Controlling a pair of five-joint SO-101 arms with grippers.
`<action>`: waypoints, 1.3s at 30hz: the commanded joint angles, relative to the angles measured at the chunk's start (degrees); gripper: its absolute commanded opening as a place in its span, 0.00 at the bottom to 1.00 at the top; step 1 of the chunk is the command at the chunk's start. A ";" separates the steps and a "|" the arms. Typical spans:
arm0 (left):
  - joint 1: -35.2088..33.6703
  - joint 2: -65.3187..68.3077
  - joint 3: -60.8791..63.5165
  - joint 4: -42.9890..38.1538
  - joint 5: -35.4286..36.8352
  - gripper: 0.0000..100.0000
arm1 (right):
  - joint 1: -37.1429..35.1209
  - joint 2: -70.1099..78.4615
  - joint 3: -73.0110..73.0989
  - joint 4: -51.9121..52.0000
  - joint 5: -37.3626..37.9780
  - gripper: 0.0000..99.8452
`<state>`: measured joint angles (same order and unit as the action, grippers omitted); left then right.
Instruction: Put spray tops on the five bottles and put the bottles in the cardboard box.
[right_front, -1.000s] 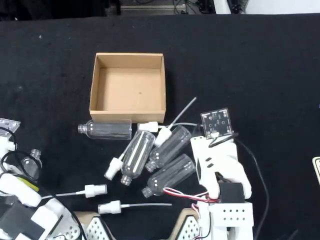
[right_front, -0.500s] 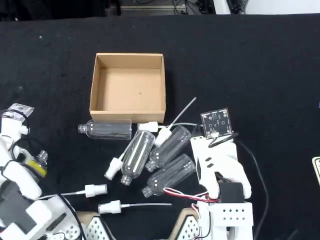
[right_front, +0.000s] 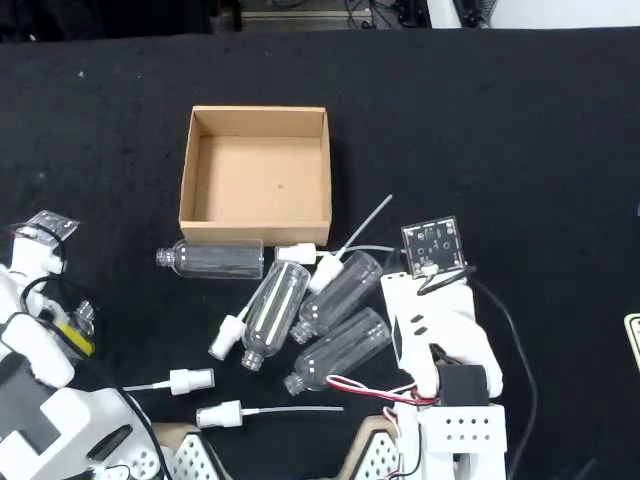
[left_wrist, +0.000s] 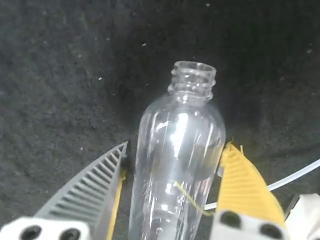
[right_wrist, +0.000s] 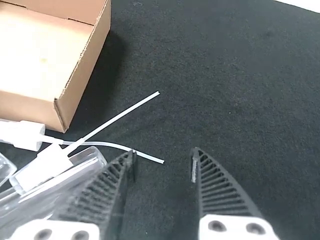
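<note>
My left gripper (left_wrist: 175, 146) is part open around a clear, uncapped bottle (left_wrist: 177, 150) whose open neck points away from the wrist. In the high view this bottle (right_front: 82, 317) is at the table's left edge, by the left arm (right_front: 35, 350). Three clear bottles (right_front: 273, 310) lie bunched at mid-table and one more bottle (right_front: 215, 259) lies against the cardboard box (right_front: 255, 230). Loose spray tops (right_front: 190, 381) with long tubes lie among and in front of them. My right gripper (right_wrist: 163, 152) hovers open beside a spray top (right_wrist: 50, 152) resting on a bottle (right_wrist: 55, 187).
The open box (right_wrist: 82, 75) has nothing inside it. The right arm (right_front: 440, 330) stands just right of the bottle pile. Black cloth covers the table, with free room at the back and right.
The left arm has shifted a little toward the right and back and its gripper is around the bottle. The right arm and the other bottles have not moved.
</note>
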<state>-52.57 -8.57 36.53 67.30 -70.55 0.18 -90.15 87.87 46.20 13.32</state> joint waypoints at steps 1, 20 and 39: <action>2.15 -0.09 -0.75 -0.44 -0.53 0.26 | -0.97 -1.89 -0.48 0.18 0.18 0.16; 1.36 -0.62 8.13 -10.99 -0.44 0.05 | -0.88 -1.89 -0.48 0.18 0.26 0.16; -23.60 0.18 -6.99 -16.88 14.24 0.03 | -21.45 9.63 -31.52 23.65 4.22 0.16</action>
<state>-72.79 -7.87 35.12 49.01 -57.27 -12.66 -89.80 66.33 67.30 16.75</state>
